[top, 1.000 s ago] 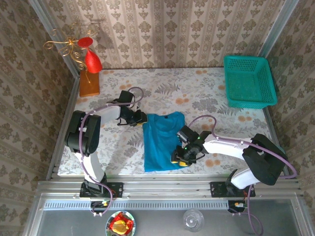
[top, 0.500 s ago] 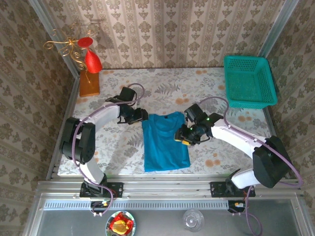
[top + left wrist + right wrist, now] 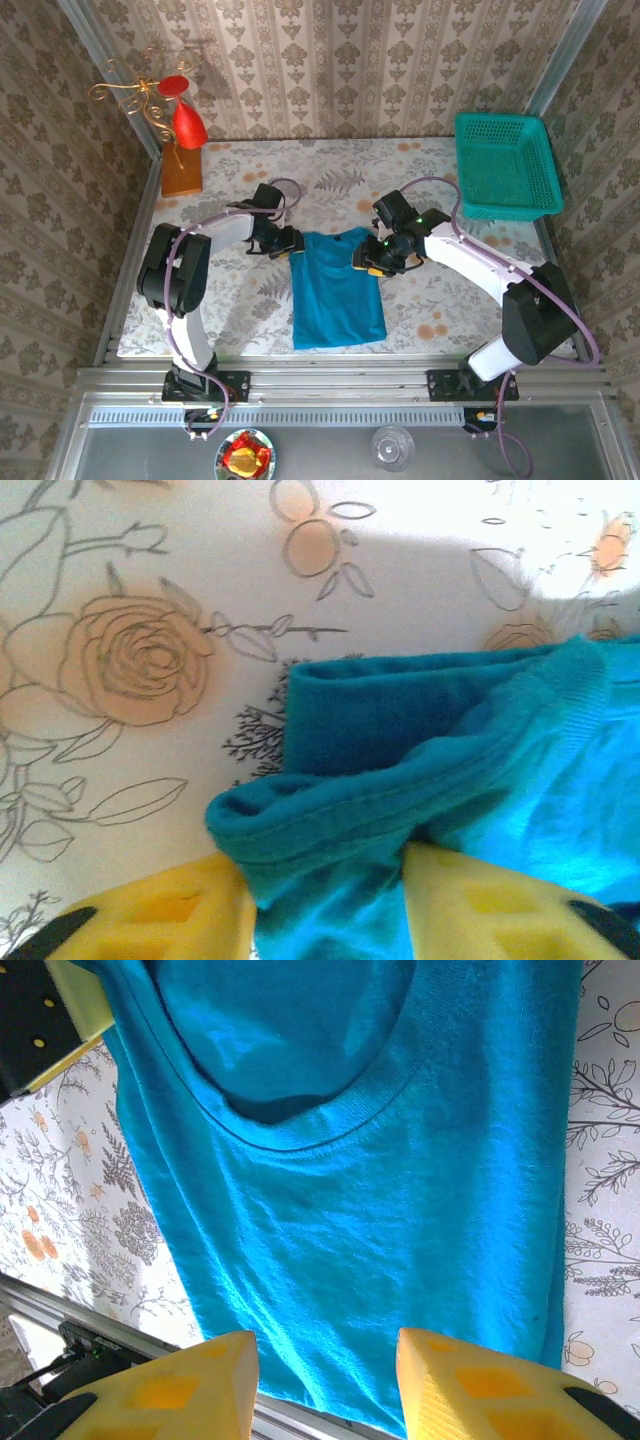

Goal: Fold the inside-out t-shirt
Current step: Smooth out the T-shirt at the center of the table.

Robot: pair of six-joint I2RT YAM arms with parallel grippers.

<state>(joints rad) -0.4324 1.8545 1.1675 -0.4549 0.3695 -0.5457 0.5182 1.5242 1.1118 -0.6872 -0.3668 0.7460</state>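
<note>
Looking overhead, the t-shirt [image 3: 335,290] seems flat; my left wrist reveals a bunched fold between my left pincer [image 3: 325,885], whether pinched I cannot tell; my right pincer [image 3: 325,1350] is spread.

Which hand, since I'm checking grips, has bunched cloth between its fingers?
The left hand: a rolled t-shirt hem bunches between its fingers; the right hand faces flat cloth.

Floral tabletop [image 3: 420,180]: teal t-shirt [image 3: 335,295] flat, centre-front; green basket [image 3: 505,165] far-R corner; wooden block [image 3: 181,172] far-L.
</note>
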